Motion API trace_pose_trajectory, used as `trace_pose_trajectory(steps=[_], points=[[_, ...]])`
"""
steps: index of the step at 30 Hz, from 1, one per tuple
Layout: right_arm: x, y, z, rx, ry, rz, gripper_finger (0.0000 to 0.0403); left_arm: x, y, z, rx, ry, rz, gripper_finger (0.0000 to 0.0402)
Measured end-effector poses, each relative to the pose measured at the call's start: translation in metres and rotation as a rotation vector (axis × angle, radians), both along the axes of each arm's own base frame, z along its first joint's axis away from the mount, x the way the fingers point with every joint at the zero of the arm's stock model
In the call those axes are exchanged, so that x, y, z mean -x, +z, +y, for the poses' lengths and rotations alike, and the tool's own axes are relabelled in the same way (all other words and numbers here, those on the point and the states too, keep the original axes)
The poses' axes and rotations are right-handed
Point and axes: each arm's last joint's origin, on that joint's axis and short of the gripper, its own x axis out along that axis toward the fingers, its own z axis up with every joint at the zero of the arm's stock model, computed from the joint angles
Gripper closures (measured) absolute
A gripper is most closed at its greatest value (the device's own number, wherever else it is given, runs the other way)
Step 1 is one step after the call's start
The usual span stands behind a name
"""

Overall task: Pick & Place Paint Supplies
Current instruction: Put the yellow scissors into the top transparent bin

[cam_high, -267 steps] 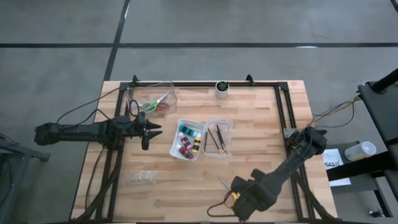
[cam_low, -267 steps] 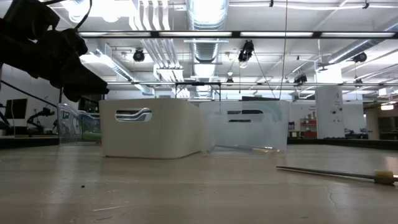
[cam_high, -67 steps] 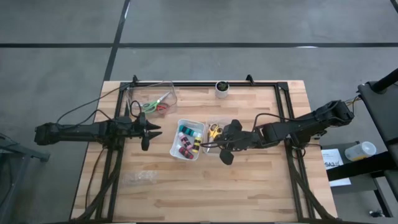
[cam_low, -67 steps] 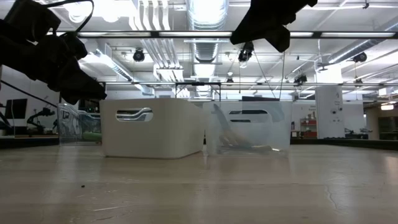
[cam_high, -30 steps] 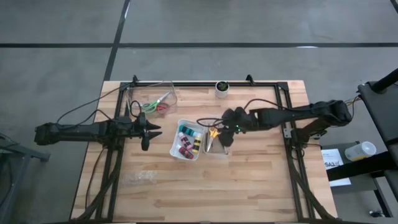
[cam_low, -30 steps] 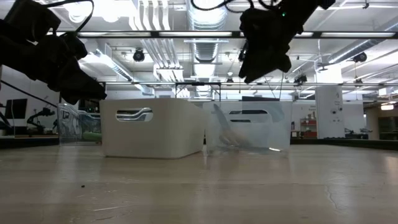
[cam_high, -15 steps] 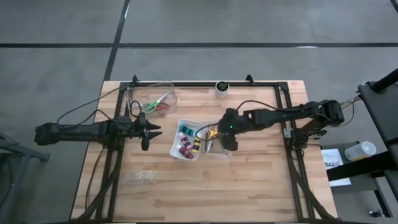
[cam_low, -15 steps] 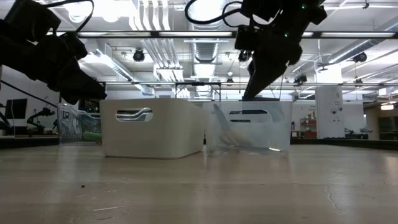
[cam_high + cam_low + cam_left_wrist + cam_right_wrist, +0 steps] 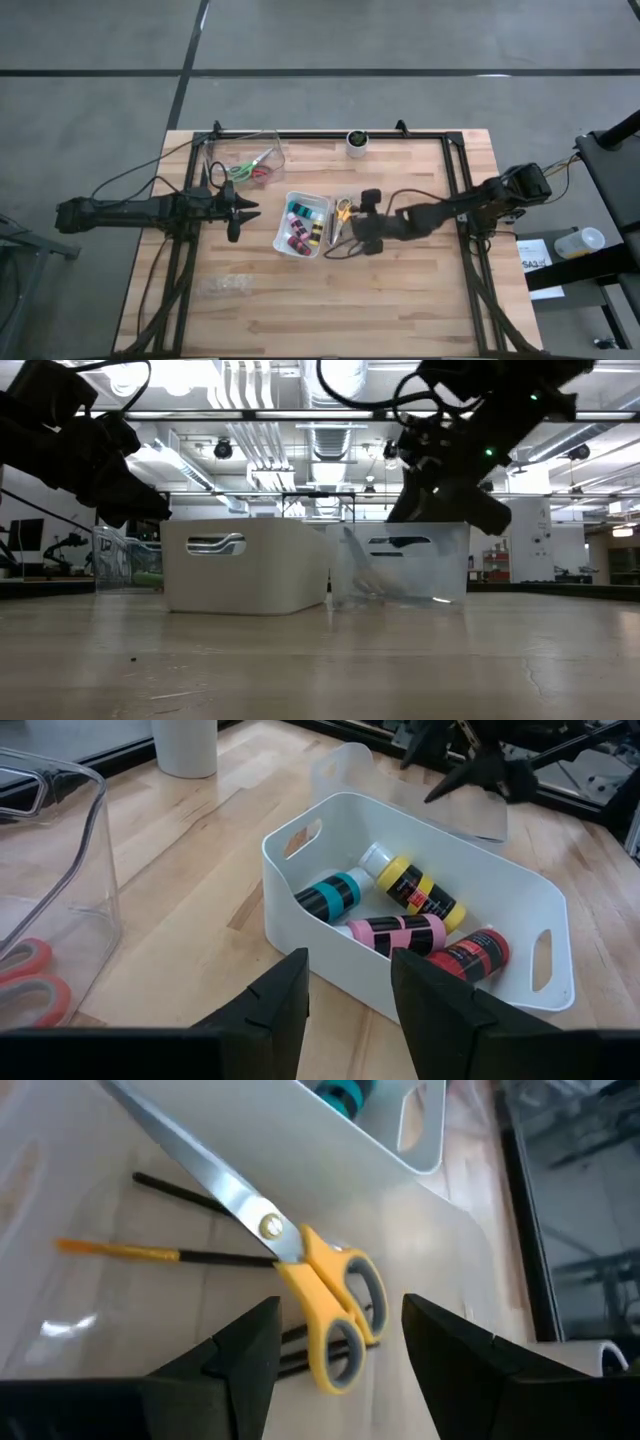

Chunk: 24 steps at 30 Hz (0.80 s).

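**Right jaws released over the clear bin, scissors lying inside**

From above, your right jaws (image 9: 356,215) hang over the clear bin (image 9: 352,222) at mid-worktop, with the yellow-handled scissors (image 9: 343,210) showing just beyond them at the bin's far end. The white bin (image 9: 302,224) of paint bottles (image 9: 297,226) sits touching the clear one, on the side toward your left arm. Your left jaws (image 9: 238,207) wait apart from both bins, nearer the big clear tub (image 9: 246,160) that holds red- and green-handled scissors (image 9: 252,168). A white cup (image 9: 356,141) stands at the far edge of the wooden worktop (image 9: 420,300).

At table height, your right jaws (image 9: 440,510) sit low over the clear bin (image 9: 400,565), and your left jaws (image 9: 125,495) hover off to the side of the white bin (image 9: 245,565).

Through your left wrist camera, both fingers (image 9: 285,1000) stand apart with nothing between them. Ahead of them the white bin (image 9: 330,935) holds a teal bottle (image 9: 335,897), a yellow-and-black one (image 9: 415,890), a pink one (image 9: 400,934) and a red one (image 9: 468,955).

Through your right wrist camera, the fingers (image 9: 250,1350) are spread and grasp nothing. Directly ahead, between them, the yellow-handled scissors (image 9: 310,1285) lie on the clear bin's floor across thin dark brushes (image 9: 170,1255), one with an orange tip.
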Motion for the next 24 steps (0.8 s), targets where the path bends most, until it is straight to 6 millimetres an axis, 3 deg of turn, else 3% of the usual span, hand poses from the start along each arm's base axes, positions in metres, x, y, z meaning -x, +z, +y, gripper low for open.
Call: trace_pose_trajectory(steps=[6, 12, 17, 24], points=[[0.01, -0.019, 0.003, 0.048, 0.074, -0.131, 0.0197, 0.0, 0.0, 0.0, 0.0, 0.0, 0.001, 0.0251], [0.013, -0.023, 0.003, 0.084, 0.154, -0.144, 0.0197, 0.0, 0.0, 0.0, 0.0, 0.0, 0.0, 0.0252], [0.006, -0.011, 0.004, 0.06, 0.142, -0.085, 0.0197, 0.0, 0.0, 0.0, 0.0, 0.0, 0.0, 0.0252], [-0.009, 0.026, -0.001, -0.065, 0.157, 0.022, 0.0197, 0.0, 0.0, 0.0, 0.0, 0.0, 0.0, 0.0252]])
